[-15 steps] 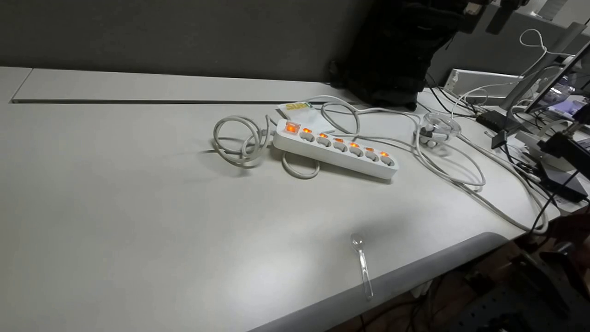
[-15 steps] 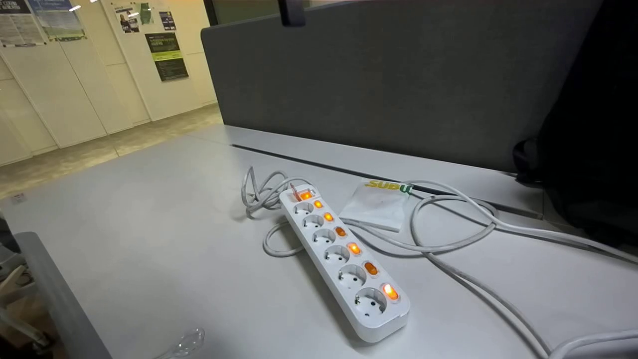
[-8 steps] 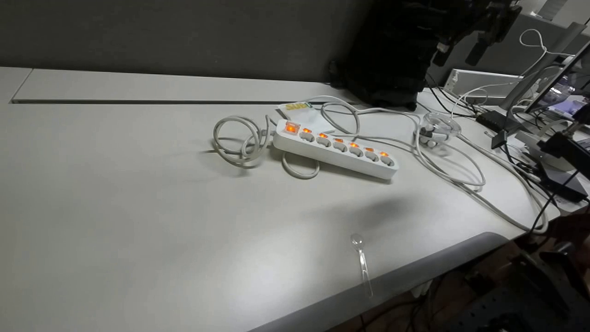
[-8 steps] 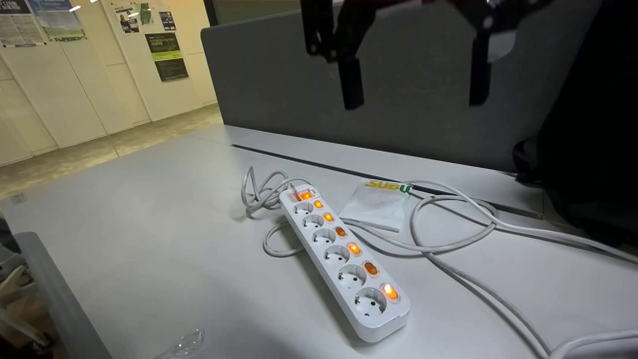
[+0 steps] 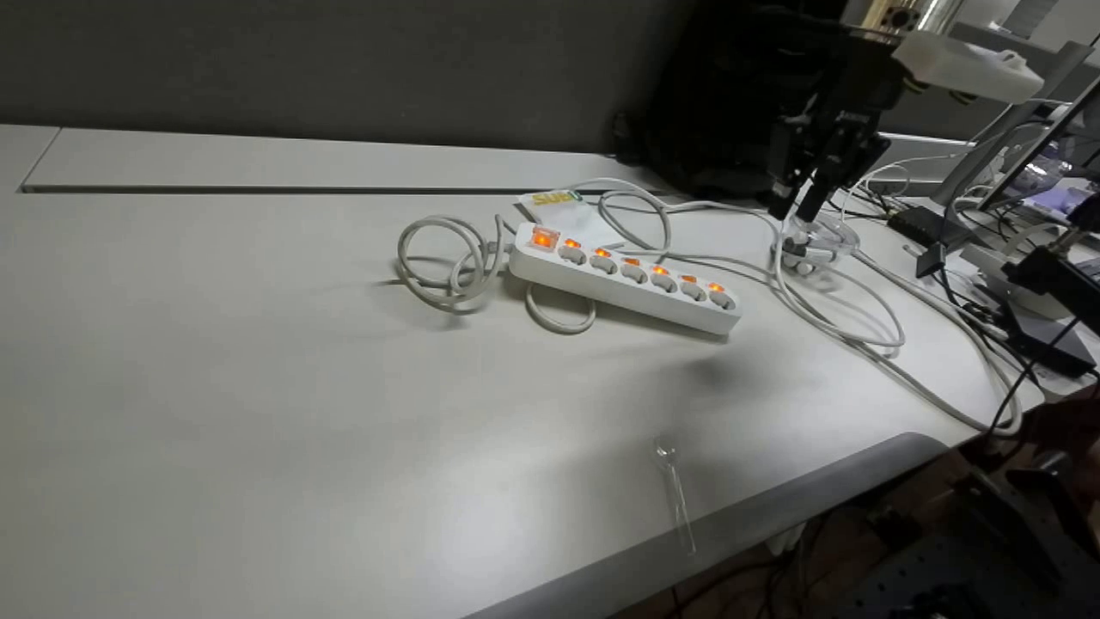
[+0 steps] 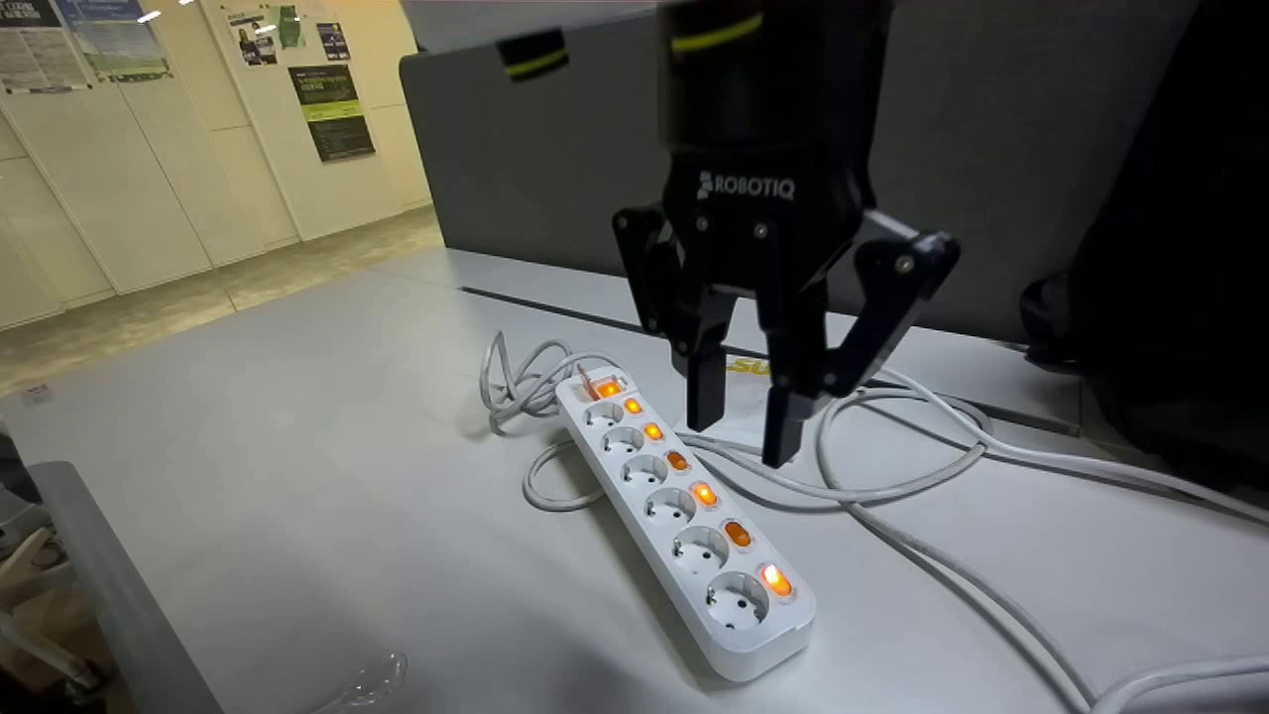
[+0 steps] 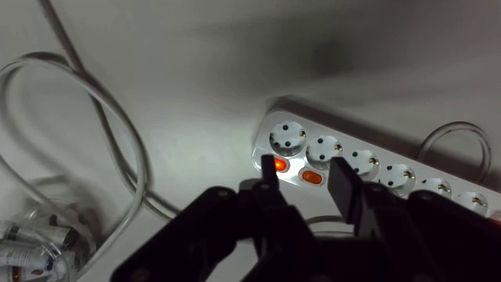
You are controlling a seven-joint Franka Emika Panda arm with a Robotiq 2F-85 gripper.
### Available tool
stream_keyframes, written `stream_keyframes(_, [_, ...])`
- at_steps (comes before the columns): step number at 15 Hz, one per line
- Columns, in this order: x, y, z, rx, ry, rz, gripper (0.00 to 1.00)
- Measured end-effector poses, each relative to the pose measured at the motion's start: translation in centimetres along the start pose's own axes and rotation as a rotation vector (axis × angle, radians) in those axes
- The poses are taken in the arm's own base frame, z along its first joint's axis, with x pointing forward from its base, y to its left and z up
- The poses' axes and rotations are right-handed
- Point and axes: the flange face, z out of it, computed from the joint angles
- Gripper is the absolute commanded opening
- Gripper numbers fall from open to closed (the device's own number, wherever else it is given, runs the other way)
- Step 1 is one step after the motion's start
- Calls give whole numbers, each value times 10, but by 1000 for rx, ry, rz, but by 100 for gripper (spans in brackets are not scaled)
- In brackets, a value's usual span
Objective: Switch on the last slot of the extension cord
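Note:
The extension cord [image 5: 623, 291] is a white power strip lying on the table, seen in both exterior views. At its end away from the cable, the switch of the last slot [image 6: 776, 580] glows orange. Beside it, the neighbouring switch [image 6: 737, 534] is dark orange, unlit. My gripper [image 6: 744, 428] hangs above the table, pointing down, apart from the strip. Its jaws stand partly open with nothing between them. In the wrist view the gripper [image 7: 303, 166] frames the unlit switch [image 7: 312, 177], while one finger partly covers the lit end switch [image 7: 280, 164].
Looped white cables [image 5: 640, 215] lie behind the strip near a paper packet [image 5: 559, 206]. A clear plastic container [image 5: 821, 236] stands to its side. A clear spoon [image 5: 676, 490] lies by the table edge. A black bag [image 5: 713, 112] leans against the dark partition [image 5: 344, 69].
My gripper has come down into view from above, lower over the table, and its jaws have drawn closer together. The extension cord and its lights look the same.

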Motion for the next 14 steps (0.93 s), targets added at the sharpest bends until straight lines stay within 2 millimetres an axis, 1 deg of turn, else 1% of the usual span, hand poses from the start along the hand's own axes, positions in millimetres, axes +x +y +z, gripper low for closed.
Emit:
stream_keyframes(2, [2, -5, 13, 27, -10, 68, 0])
stream_keyframes(5, [5, -16, 29, 62, -27, 156, 0])
stream_keyframes(7, [8, -22, 36, 68, -31, 191, 1])
stream_keyframes(14, [10, -21, 35, 72, -15, 205, 0])
